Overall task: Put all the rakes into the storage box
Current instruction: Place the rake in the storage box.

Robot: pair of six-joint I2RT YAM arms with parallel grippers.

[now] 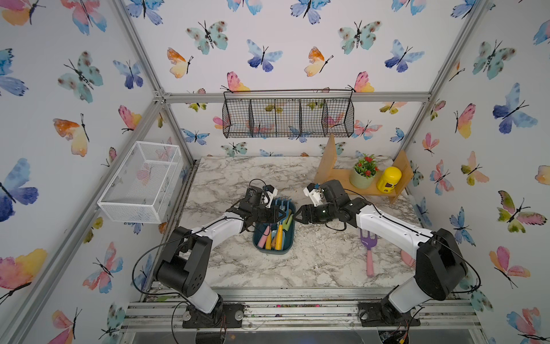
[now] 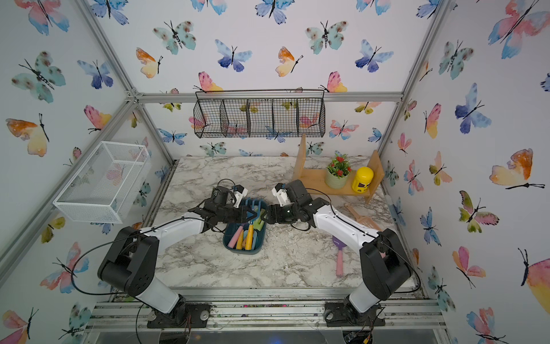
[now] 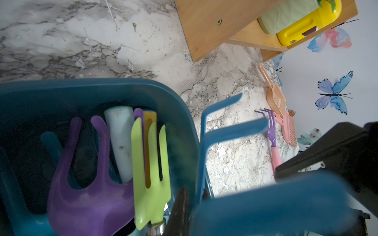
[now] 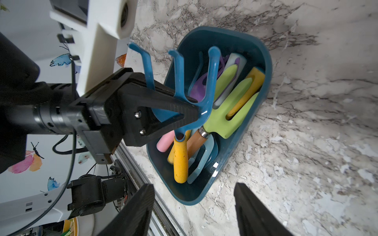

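- Tabletop (image 1: 312,262): marble-patterned; the storage box (image 1: 273,251) sits near its middle, between the two arms.
- Storage box: teal tray, already crowded with toy tools.
- Left pincer (image 4: 192,114): clamped on the rake (image 4: 181,159) where the tines fan out, hanging over the box.
- Right pincer (image 4: 192,212): jaws apart, empty, just beside the box's right wall.
- Rake: blue tines, yellow handle. The handle dips into the box on top of the other tools; the tines stand raised above the far rim.
- Judgement: placing step, nearly complete. The next move calls for lowering the head, parting the left jaws, then backing out clear of the tines.
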